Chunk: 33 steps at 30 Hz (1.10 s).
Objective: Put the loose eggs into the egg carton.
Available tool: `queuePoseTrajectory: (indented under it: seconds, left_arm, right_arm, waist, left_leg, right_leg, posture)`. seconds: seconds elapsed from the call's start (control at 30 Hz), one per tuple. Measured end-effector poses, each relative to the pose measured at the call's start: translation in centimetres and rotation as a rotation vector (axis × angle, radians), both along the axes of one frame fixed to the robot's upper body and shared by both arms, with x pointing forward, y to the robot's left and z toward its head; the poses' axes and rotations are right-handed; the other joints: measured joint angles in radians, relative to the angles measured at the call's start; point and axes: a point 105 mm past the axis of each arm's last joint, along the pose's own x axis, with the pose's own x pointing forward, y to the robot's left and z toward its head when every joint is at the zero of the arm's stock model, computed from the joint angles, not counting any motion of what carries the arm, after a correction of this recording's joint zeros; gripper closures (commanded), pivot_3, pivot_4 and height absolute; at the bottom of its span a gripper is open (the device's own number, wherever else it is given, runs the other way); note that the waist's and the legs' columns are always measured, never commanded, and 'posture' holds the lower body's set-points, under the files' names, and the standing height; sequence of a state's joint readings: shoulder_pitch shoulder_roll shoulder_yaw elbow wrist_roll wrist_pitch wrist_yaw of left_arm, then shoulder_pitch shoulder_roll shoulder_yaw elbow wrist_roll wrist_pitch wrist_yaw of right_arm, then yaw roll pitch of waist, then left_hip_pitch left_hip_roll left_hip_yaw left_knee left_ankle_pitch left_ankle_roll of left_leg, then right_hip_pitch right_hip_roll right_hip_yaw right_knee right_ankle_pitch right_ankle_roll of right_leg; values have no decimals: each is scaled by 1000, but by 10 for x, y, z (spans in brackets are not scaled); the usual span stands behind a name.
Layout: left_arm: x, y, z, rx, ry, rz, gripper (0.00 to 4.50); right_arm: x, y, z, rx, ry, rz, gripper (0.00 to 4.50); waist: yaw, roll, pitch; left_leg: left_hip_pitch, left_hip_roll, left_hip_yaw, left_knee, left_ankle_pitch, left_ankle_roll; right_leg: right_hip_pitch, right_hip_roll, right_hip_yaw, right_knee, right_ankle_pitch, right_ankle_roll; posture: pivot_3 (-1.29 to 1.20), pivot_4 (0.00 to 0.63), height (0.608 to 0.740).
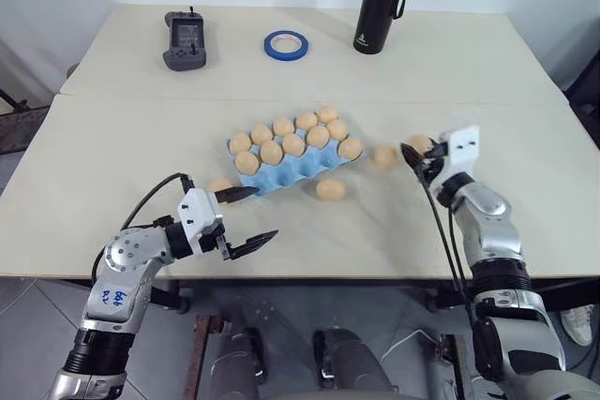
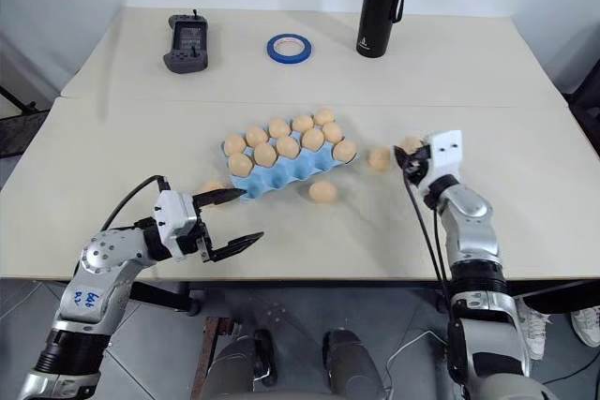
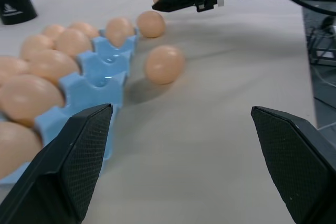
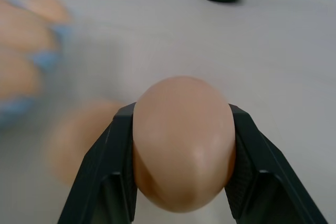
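Beige desk (image 1: 112,222), lower left: left claw (image 1: 246,218) gapes wide beside the blue egg carton (image 1: 298,168), mid-frame, apparently ready to steady it. Loose eggs (image 1: 330,189) lie right of it; right claw (image 1: 412,155) pinches one egg (image 4: 184,142) for loading.

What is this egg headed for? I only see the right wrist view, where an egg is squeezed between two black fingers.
Observer: Probably the egg carton, which lies to the left of the right pincer that grips the held egg.
Operator: Any room in it?
Observer: Yes, several cups along its near edge are empty.
Operator: More eggs outside?
Observer: Three loose eggs lie near the carton: one in front, one to its right, and one at its left end.
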State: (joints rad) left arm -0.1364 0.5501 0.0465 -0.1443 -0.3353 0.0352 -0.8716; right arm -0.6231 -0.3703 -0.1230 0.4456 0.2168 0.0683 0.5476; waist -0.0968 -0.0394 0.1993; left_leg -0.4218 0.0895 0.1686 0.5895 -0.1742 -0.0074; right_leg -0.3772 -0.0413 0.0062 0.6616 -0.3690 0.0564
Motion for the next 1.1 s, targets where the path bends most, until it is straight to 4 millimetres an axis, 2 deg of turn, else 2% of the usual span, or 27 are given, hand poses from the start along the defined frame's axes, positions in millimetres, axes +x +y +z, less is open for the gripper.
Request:
queuePoseTrajectory:
  seconds: [0.07,0.13,0.23,0.3,0.4,0.57,0.6,0.7,0.8,0.9,1.1]
  left_arm:
    - [0,9,-2,-5,5,43,0]
    - [1,14,-2,-9,3,76,0]
    - [3,20,1,-15,-9,111,0]
    - [3,21,0,-16,-6,119,0]
    - [0,24,-5,-17,11,135,0]
    - [-1,23,-2,-18,-1,142,0]
    - [-1,23,-2,-18,-3,141,0]
    - [-3,22,0,-17,-8,141,0]
    - [-4,23,-3,-16,5,147,0]
    - [-3,23,-3,-15,8,143,0]
    - [2,11,-2,-19,13,85,0]
  right_arm:
    - [-2,31,12,3,-13,101,2851]
    - [-3,57,16,-2,-1,168,2851]
    - [-7,90,8,-17,30,249,2851]
    - [-8,102,1,-39,49,277,2851]
    - [-7,103,-5,-61,65,276,1898]
    - [-11,106,-1,-58,63,310,130]
    - [-12,105,2,-61,55,314,56]
    - [-20,91,12,-62,22,316,56]
    - [-32,64,15,-66,-6,297,56]
    - [-44,35,0,-71,22,252,56]
    - [-81,-26,-33,-142,4,137,56]
  waist:
    - [-1,0,0]
    - [-1,0,0]
    - [4,0,0]
    - [10,0,0]
    - [13,0,0]
    - [11,0,0]
    - [10,0,0]
    - [12,0,0]
    - [17,0,0]
    - [16,0,0]
    - [17,0,0]
  left_leg:
    - [0,0,0,0,-1,0]
    - [0,0,0,-1,-1,-1]
    - [-1,-1,0,-2,-1,-1]
    - [-1,-2,0,-3,-1,0]
    - [-2,-3,1,-5,-1,0]
    - [-2,-3,1,-7,-1,0]
    - [-2,-3,1,-7,-1,0]
    - [-2,-3,1,-8,-2,0]
    - [-2,-3,0,-9,-2,0]
    - [-2,-3,1,-9,-2,1]
    - [-1,-4,0,-8,-2,1]
  right_leg:
    - [0,0,0,0,0,0]
    - [0,-1,-1,0,0,0]
    - [-1,-2,-1,-2,0,-1]
    - [-1,-3,-1,-3,0,-1]
    - [-1,-4,-1,-5,0,0]
    - [-2,-4,-1,-5,0,-1]
    - [-3,-3,-1,-5,0,-1]
    - [-3,-3,0,-6,-1,-1]
    - [-2,-3,-1,-8,-1,-1]
    - [-1,-4,-1,-8,-1,-1]
    - [0,-3,-1,-8,-1,-1]
  posture:
    - [0,150,740]
    - [0,150,740]
    - [0,150,740]
    - [0,150,740]
    - [0,150,740]
    - [0,150,740]
    - [0,150,740]
    - [0,150,740]
    - [0,150,740]
    - [0,150,740]
    - [0,150,740]
